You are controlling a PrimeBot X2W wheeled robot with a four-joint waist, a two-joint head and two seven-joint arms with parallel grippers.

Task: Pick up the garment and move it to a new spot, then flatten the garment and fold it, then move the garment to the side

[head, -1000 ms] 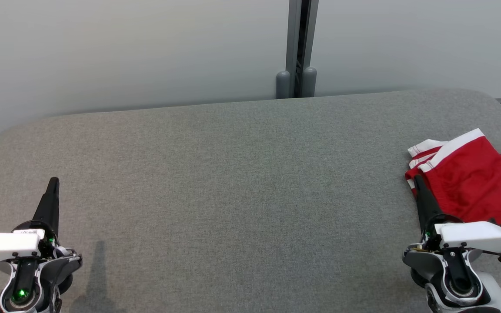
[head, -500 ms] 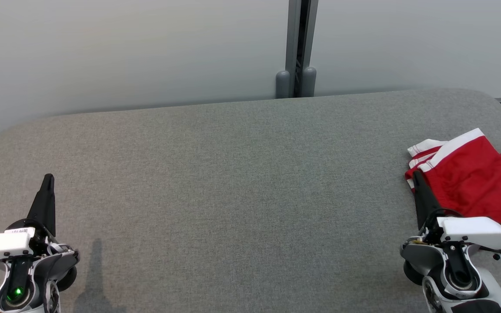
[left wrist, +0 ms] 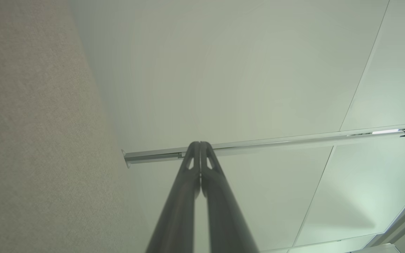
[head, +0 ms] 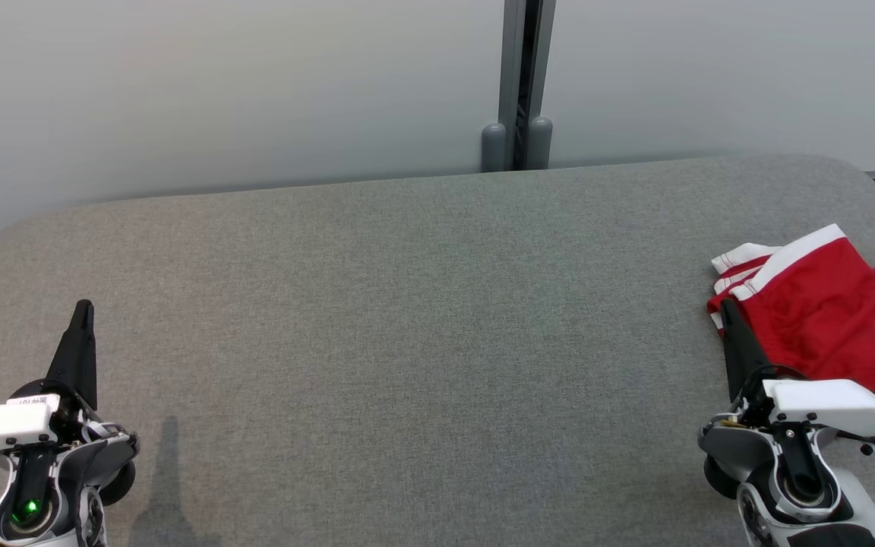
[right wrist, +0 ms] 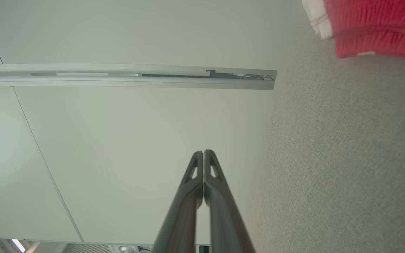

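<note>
The garment (head: 825, 304) is a red jersey with white trim and lettering, lying folded at the right edge of the grey table (head: 422, 319); its corner shows in the right wrist view too (right wrist: 374, 28). My right gripper (head: 726, 305) is shut and empty, its tips just in front of the garment's left edge, whether touching I cannot tell. In the right wrist view the right gripper (right wrist: 203, 151) has its fingers pressed together. My left gripper (head: 85, 305) is shut and empty over the table's near left, its fingers closed in the left wrist view (left wrist: 200, 143).
A pale partition wall (head: 217, 91) runs behind the table, with a grey metal post (head: 521, 83) at its middle. The table's rounded far corners lie at left and right.
Both grippers shifted slightly: the left one drifted a little left and up the view, the right one shifted a touch up the view. The garment has not moved.
</note>
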